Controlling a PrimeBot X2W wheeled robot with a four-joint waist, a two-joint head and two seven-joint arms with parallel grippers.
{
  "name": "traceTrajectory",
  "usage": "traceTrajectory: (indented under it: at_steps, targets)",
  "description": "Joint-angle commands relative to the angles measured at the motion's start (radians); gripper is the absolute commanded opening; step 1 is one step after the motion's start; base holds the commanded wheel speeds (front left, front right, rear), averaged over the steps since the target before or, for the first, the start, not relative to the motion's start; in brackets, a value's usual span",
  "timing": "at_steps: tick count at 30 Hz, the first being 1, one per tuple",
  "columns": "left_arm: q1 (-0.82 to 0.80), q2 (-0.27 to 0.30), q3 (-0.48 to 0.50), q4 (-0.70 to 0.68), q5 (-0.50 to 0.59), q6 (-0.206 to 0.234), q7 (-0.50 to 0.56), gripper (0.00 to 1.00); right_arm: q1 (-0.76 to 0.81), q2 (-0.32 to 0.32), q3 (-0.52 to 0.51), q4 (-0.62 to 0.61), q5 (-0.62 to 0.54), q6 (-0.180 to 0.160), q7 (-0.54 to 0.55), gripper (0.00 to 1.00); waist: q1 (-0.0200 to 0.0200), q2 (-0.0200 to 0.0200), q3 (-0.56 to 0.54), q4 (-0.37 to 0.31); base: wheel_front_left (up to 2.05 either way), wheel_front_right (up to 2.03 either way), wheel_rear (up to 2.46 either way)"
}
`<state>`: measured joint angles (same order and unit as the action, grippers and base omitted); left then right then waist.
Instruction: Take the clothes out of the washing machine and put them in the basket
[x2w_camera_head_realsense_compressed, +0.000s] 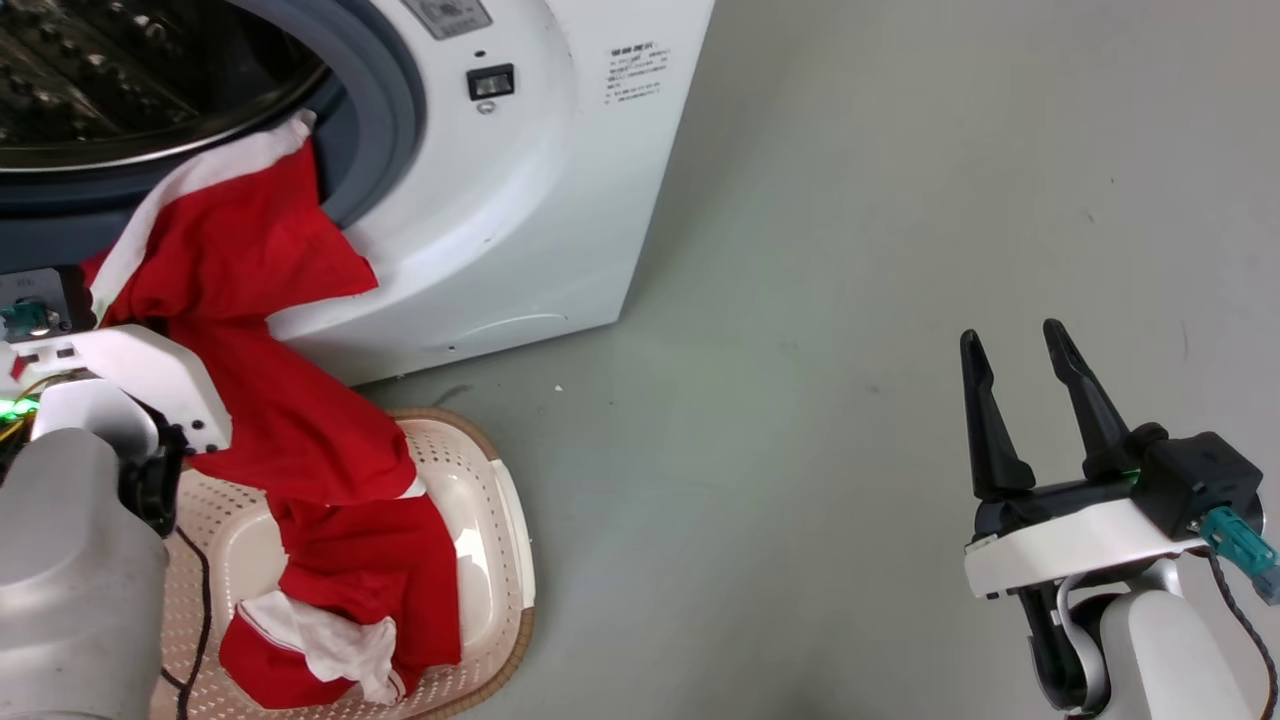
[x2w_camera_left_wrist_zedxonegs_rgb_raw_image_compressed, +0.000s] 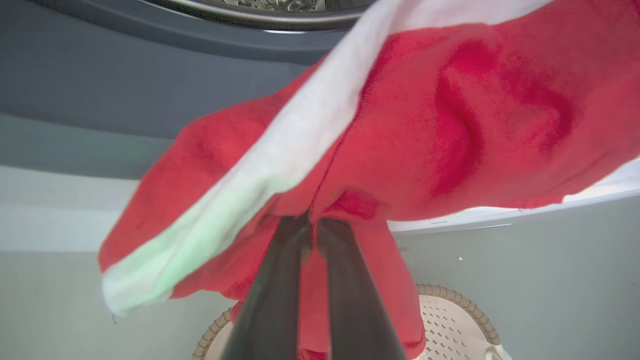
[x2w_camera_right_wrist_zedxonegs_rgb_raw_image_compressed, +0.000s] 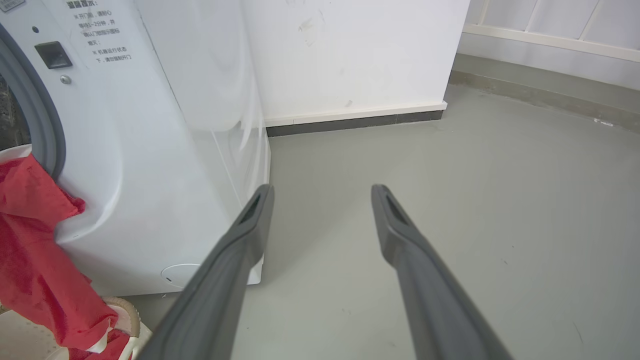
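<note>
While the left pincer (x2w_camera_left_wrist_zedxonegs_rgb_raw_image_compressed: 314, 225) is clenching red clothes (x2w_camera_head_realsense_compressed: 290, 420) with white trim, the right pincer (x2w_camera_head_realsense_compressed: 1020, 350) is hovering released. The fabric is lying in one cream basket (x2w_camera_head_realsense_compressed: 505, 520) and hanging from one white washing machine (x2w_camera_head_realsense_compressed: 520, 200); counting garments is impossible.

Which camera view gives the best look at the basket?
The head view: the basket shows rim, perforated wall and base, clothes draped into it. The left wrist view catches part of its rim; the right wrist view, a corner.
</note>
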<state>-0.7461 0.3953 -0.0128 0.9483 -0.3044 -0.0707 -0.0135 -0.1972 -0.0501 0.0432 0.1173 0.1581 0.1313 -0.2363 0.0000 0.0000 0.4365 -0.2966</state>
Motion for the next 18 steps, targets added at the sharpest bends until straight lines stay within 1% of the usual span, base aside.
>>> traceTrajectory:
  at_steps: [1, 6, 10, 13, 18]
  targets:
    - [-0.007, -0.003, 0.004, -0.021, -0.008, 0.0, -0.029, 0.0, 0.0, 0.0, -0.004, 0.0, -0.003, -0.001, 0.002, 1.0, 0.0, 0.0, -0.019, 0.015, 0.0, 0.0, 0.0]
    - [0.072, -0.043, 0.009, -0.05, -0.022, 0.009, -0.131, 0.0, 0.022, 0.0, -0.019, -0.013, -0.02, -0.001, 0.017, 1.0, 0.0, 0.0, -0.074, 0.05, 0.0, 0.0, 0.0]
    - [0.12, -0.072, 0.01, -0.108, -0.031, 0.013, -0.199, 0.0, 0.043, 0.0, -0.029, -0.032, -0.039, -0.001, 0.036, 1.0, 0.0, 0.0, -0.122, 0.081, 0.0, 0.0, 0.0]
    - [0.167, -0.092, 0.012, -0.179, -0.031, 0.026, -0.226, 0.0, 0.059, 0.0, -0.041, -0.049, -0.05, -0.001, 0.052, 1.0, 0.0, 0.0, -0.154, 0.105, 0.0, 0.0, 0.0]
    - [0.269, -0.124, 0.013, -0.344, -0.028, 0.05, -0.244, 0.0, 0.09, 0.0, -0.058, -0.079, -0.064, -0.001, 0.082, 1.0, 0.0, 0.0, -0.203, 0.143, 0.0, 0.0, 0.0]
